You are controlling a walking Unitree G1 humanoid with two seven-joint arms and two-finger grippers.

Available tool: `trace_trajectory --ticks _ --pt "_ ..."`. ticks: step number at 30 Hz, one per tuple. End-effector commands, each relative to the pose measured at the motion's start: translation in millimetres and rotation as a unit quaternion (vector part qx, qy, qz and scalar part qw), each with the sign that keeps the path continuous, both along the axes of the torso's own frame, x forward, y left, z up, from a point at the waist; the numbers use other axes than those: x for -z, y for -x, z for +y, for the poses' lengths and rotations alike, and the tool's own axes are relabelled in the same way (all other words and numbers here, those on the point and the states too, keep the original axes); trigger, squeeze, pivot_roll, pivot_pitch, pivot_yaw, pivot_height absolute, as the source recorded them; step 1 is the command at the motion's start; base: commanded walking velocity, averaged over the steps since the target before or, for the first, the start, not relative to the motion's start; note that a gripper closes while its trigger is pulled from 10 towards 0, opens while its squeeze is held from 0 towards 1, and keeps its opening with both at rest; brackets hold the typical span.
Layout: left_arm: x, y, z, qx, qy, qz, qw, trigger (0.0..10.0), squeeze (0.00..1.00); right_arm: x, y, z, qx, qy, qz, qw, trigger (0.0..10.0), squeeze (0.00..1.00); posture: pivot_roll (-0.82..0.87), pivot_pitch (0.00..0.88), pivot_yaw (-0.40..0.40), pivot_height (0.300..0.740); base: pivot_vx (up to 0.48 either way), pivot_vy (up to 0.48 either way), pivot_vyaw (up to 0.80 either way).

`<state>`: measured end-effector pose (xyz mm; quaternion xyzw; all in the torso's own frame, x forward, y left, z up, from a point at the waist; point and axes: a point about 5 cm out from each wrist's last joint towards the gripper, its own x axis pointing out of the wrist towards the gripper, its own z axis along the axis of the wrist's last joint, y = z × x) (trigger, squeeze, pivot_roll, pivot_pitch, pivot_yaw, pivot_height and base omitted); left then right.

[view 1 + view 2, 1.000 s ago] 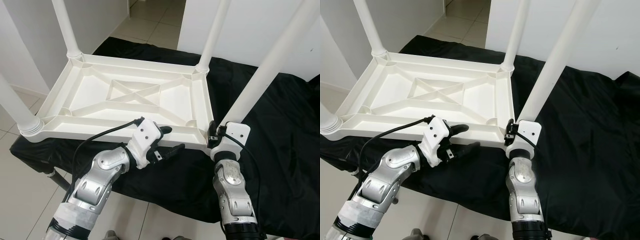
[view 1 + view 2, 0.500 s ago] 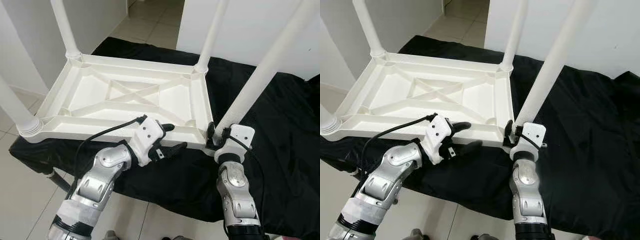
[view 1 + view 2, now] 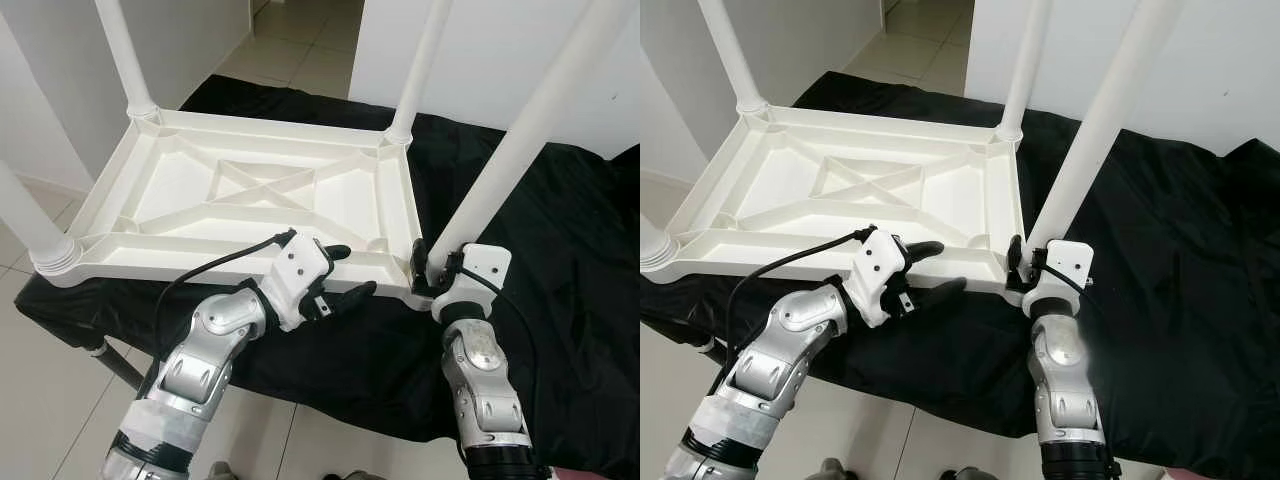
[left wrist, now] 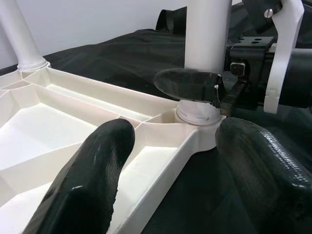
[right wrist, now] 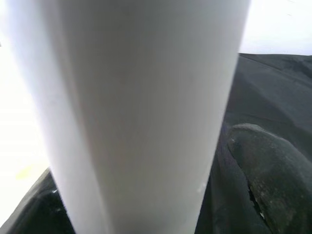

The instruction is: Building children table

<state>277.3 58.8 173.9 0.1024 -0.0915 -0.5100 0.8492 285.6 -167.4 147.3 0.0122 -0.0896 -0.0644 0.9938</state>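
The white plastic children's table (image 3: 250,195) is lying upside down on a bench draped in a black cloth (image 3: 560,240), its ribbed underside facing up and its legs pointing upward from the corners. The right gripper (image 3: 432,272) is sitting low at the near right corner, and it is open around the base of the near right leg (image 3: 510,150) right where that leg is meeting its socket; in the right wrist view the white leg (image 5: 141,107) is pressing up close against the camera with a black finger (image 5: 265,170) on each side of it. The left gripper (image 3: 345,272) is hovering over the near rim of the table, just left of that same corner, with its two black fingers spread apart and holding nothing. One finger is reaching over the rim toward the inside of the frame, the other is hanging outside it above the cloth. From the left wrist view, the rim is running between the spread fingers (image 4: 87,175) toward the corner socket (image 4: 197,114), with the right gripper open around the leg there. Pale floor tiles (image 3: 290,50) are showing beyond the bench.
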Motion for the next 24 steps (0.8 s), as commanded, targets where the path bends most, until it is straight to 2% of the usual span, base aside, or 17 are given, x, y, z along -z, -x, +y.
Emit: trace_trajectory --ticks 1,7,12,13,14,23,24 --pt "4 0.0 -1.4 -0.032 0.004 0.005 0.999 10.0 0.0 4 2.1 -13.8 0.002 0.009 0.007 1.0 10.0 0.0 0.01 0.117 -0.065 0.74 0.0 0.0 0.0" --pt "5 2.5 -1.6 -0.024 -0.001 0.004 1.0 10.0 0.0 1 2.4 -22.8 -0.016 0.023 -0.001 1.0 10.0 0.0 0.01 0.117 -0.063 0.74 0.0 0.0 0.0" --pt "4 3.4 -1.7 -0.021 -0.004 0.001 1.0 10.0 0.0 -4 -1.9 -28.4 -0.063 0.038 -0.01 0.997 10.0 0.0 0.02 0.14 -0.062 0.74 0.0 0.0 0.0" --pt "4 3.4 -1.7 -0.021 -0.004 0.001 1.0 10.0 0.0 -4 -1.9 -28.4 -0.063 0.038 -0.01 0.997 10.0 0.0 0.02 0.14 -0.062 0.74 0.0 0.0 0.0" --pt "5 6.5 -2.2 -0.013 -0.01 -0.004 1.0 10.0 0.0 -6 -5.4 -27.2 -0.111 0.039 -0.012 0.993 10.0 0.0 0.02 0.143 -0.058 0.74 0.0 0.0 0.0" --pt "7 11.8 -3.0 0.017 -0.02 0.001 1.0 10.0 0.0 -6 -5.2 -20.6 -0.18 0.04 -0.016 0.983 10.0 0.0 0.02 0.141 -0.056 0.74 0.0 0.0 0.0" --pt "8 13.6 -3.4 0.029 -0.022 0.006 0.999 10.0 0.0 -6 -4.3 -19.3 -0.201 0.04 -0.016 0.979 10.0 0.0 0.02 0.14 -0.057 0.74 0.0 0.0 0.0"
